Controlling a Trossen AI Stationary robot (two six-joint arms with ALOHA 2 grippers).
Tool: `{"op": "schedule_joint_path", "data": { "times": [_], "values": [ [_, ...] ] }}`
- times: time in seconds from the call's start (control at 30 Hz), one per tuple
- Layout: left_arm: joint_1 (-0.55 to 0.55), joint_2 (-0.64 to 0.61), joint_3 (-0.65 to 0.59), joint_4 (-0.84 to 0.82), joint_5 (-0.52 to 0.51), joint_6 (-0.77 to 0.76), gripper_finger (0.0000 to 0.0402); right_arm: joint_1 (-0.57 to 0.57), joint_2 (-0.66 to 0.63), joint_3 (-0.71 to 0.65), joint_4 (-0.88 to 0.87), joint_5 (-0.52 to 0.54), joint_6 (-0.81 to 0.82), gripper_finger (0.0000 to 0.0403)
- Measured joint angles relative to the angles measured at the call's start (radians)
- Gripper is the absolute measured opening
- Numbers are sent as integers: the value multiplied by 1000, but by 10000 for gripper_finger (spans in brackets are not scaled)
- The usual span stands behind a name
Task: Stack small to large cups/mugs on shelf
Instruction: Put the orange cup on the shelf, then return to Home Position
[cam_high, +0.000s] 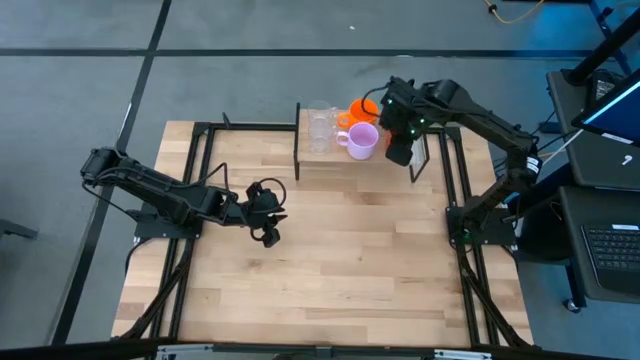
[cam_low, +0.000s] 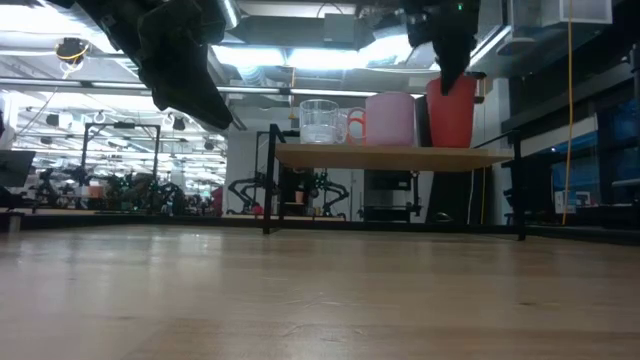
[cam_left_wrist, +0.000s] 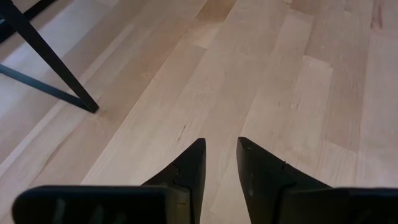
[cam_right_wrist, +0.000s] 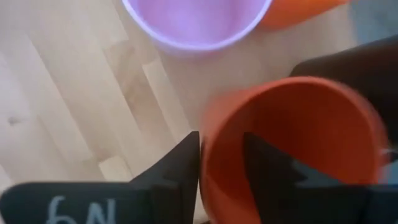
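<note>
Two fingers (cam_right_wrist: 221, 168) of right gripper astride red-orange cup (cam_right_wrist: 292, 149) rim, left fingers (cam_left_wrist: 221, 165) slightly apart.

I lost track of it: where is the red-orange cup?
The red-orange cup stands on the shelf at its right end in the low view, beside the lilac mug, with the right tool straddling its rim.

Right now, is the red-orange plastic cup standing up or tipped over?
Standing up. The red-orange plastic cup sits upright on the light-wood shelf, mouth upward.
</note>
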Motion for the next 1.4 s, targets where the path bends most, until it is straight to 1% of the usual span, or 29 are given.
{"op": "schedule_joint_path", "data": {
  "times": [0.17, 0.27, 0.37, 0.47, 0.6, 0.67, 0.77, 0.87, 0.93, 1.03, 1.1, 1.17, 1.27, 1.3, 1.4],
  "values": [
    [0, 0, 0, 0, 0, 0, 85, 7, -1, 146, -72, -5, 11, 133],
    [0, 0, 0, 0, 0, 0, 85, 13, -8, 231, -90, -9, 63, 137],
    [0, 0, 0, 0, 0, 0, 85, 23, -41, 293, -95, -59, 109, 138],
    [0, 0, 0, 0, 0, -3, 85, 51, -107, 314, -93, -116, 164, 139],
    [0, 0, 0, -1, 0, -16, 85, 138, -230, 267, -88, -117, 236, 139],
    [0, 0, 0, 0, 0, -17, 85, 197, -308, 210, -44, -97, 297, 139],
    [0, 0, 0, 0, 0, -17, 85, 279, -422, 93, 89, -63, 395, 139],
    [0, 0, 0, 0, 0, -17, 85, 325, -515, -10, 158, -70, 457, 139],
    [0, 0, 0, 0, 0, -17, 85, 348, -574, -85, 184, -66, 565, 139],
    [0, 0, 0, -8, 23, -49, 85, 393, -665, -248, 246, 50, 610, 139],
    [0, -3, -1, -39, 13, -95, 85, 416, -735, -380, 317, 120, 664, 139],
    [-16, -32, -1, -78, -19, -133, 85, 451, -814, -533, 439, 116, 677, 139],
    [-68, -82, -10, -99, -84, -141, 85, 514, -930, -757, 707, 43, 641, 139],
    [-91, -108, -22, -88, -109, -135, 85, 532, -961, -824, 800, 18, 616, 139],
    [-156, -197, -83, 38, -175, -76, 85, 578, -1035, -1006, 1054, -34, 542, 139]
  ]
}}
